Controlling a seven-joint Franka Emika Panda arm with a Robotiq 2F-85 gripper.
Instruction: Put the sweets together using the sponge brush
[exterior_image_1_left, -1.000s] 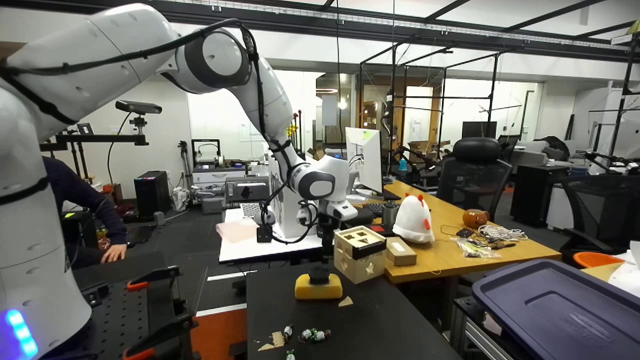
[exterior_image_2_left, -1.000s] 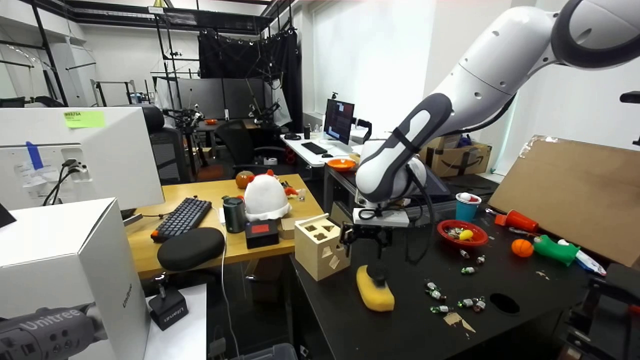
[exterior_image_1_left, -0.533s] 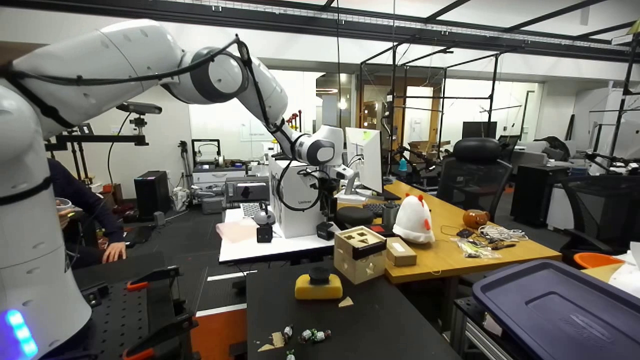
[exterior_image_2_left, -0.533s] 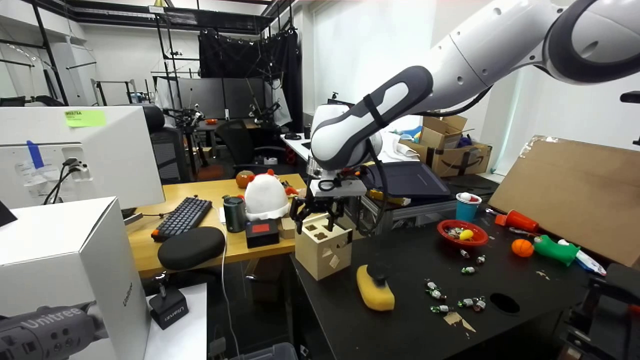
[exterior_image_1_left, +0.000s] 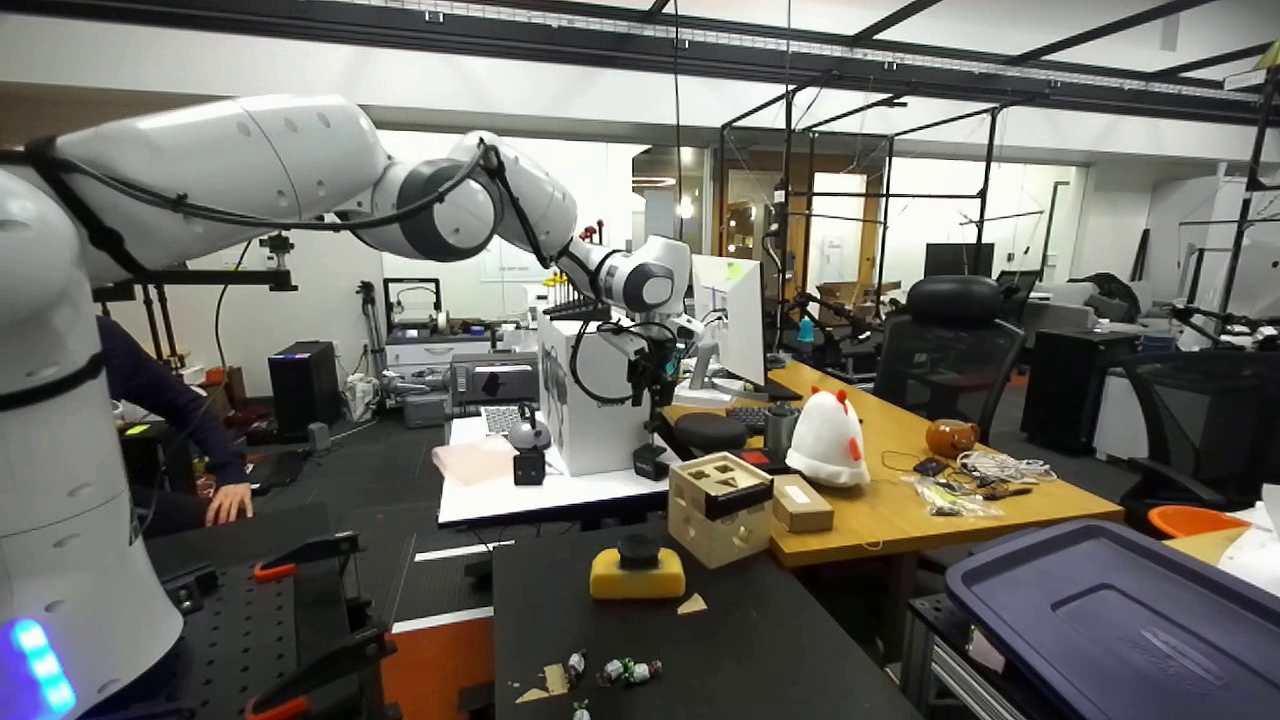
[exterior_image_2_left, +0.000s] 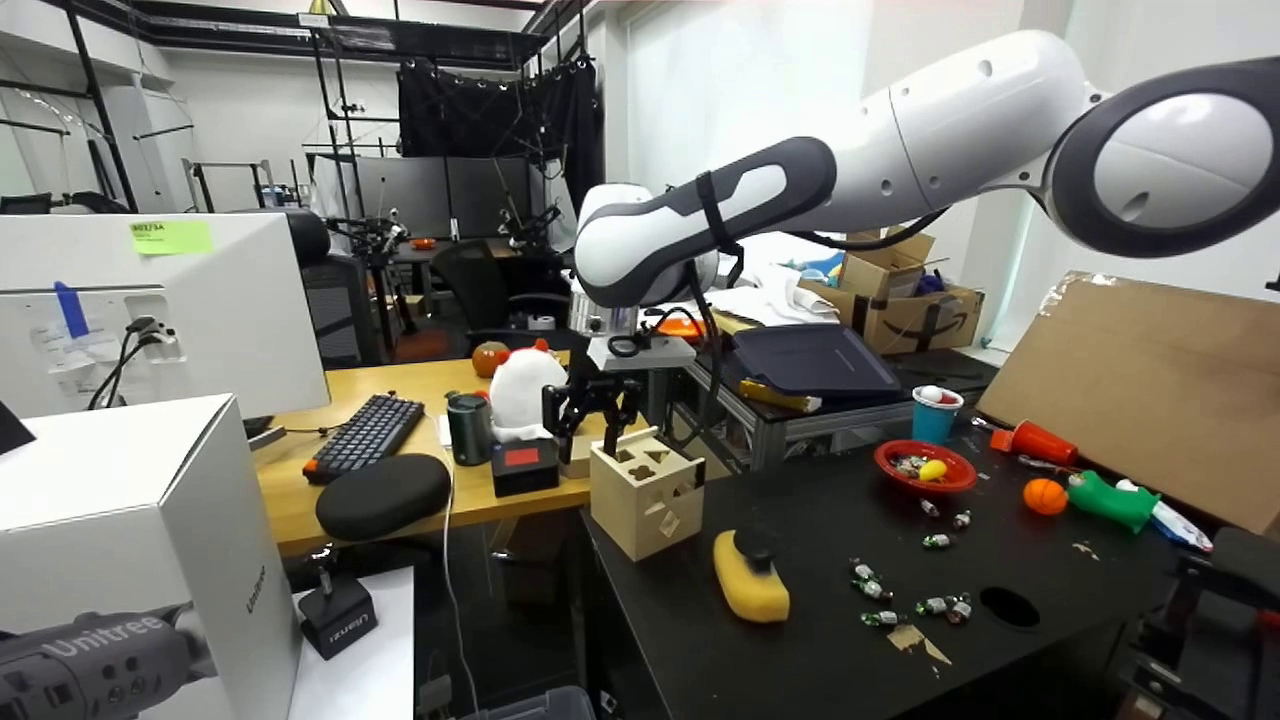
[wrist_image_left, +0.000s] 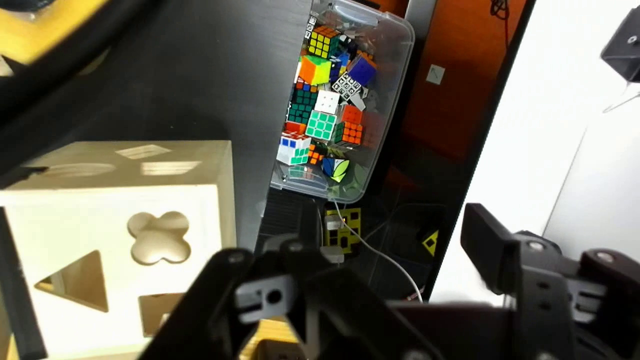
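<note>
Gripping the sponge (exterior_image_1_left: 637, 583) no longer seems next. End effector (exterior_image_2_left: 588, 452) empty, jaws apart; best skirt the box (exterior_image_2_left: 640, 510).

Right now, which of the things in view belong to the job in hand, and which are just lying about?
For the job:
yellow sponge brush
scattered wrapped sweets
gripper

Just lying about:
wooden box with shaped holes
blue cup
orange ball
white plush toy
keyboard
</note>
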